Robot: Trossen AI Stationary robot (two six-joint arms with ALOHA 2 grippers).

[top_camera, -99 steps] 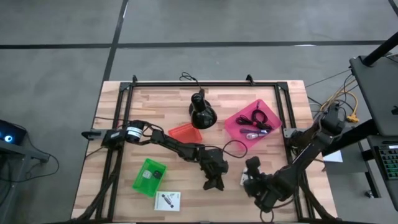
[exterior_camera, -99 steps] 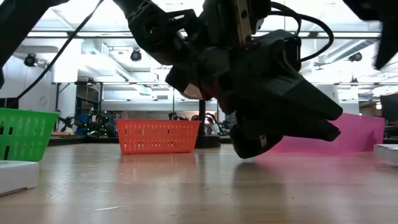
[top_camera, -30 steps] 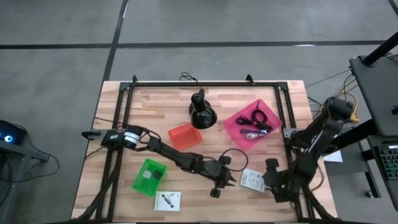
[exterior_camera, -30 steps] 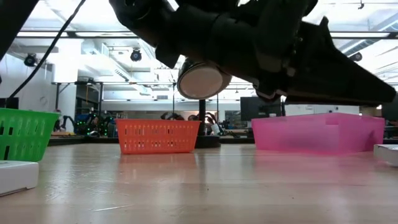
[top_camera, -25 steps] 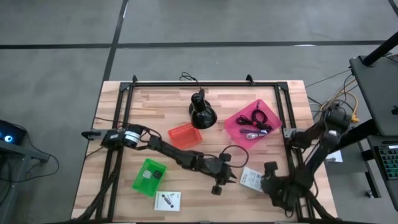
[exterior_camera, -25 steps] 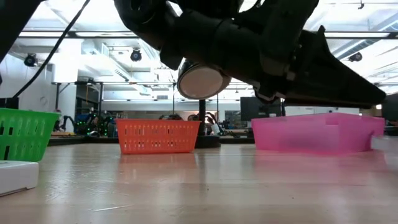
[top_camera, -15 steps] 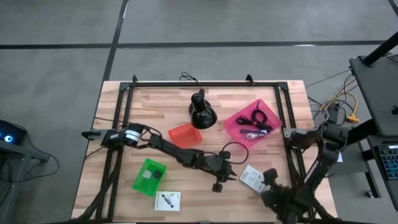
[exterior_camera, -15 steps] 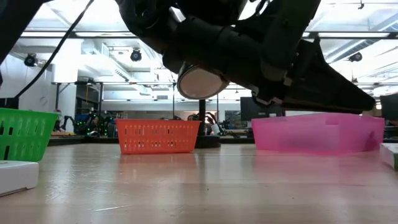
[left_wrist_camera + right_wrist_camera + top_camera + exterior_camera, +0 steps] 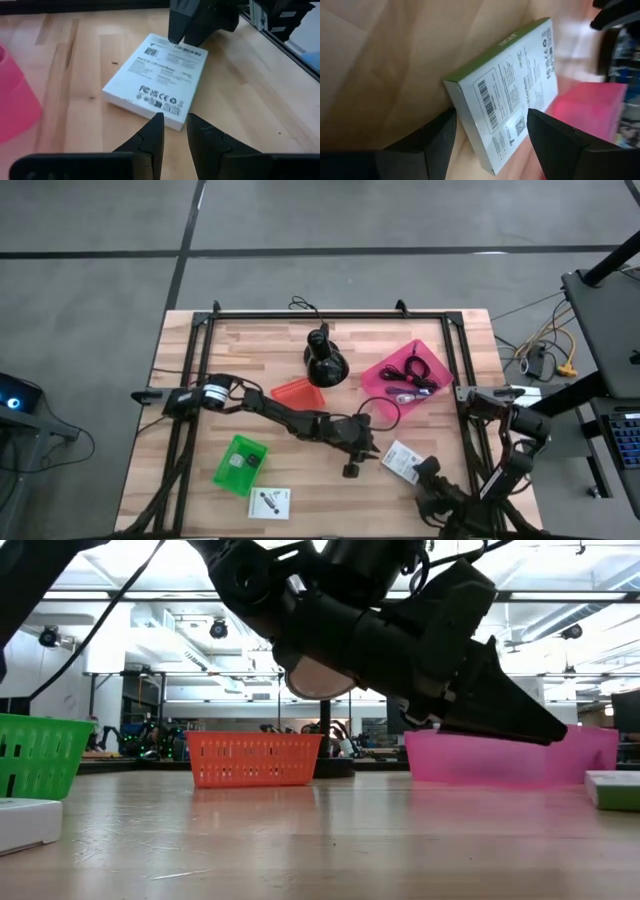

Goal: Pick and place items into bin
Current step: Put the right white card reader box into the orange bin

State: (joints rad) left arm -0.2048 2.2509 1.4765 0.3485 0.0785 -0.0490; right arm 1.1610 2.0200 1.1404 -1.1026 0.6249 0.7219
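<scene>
The right gripper is spread wide around one end of a white box, a finger on each side, not yet clamped. In the high view this gripper is seen at the table's front right, just beside the box.

The left gripper is nearly closed, only a narrow gap being left between its fingers, and nothing is held. It is poised just in front of the box's near edge; from above it lies near the table's middle front, close to the box.

The pink bin is placed behind the box, with black cables and a purple cord inside. An orange bin, a green bin and another white box are set well apart to the left.
</scene>
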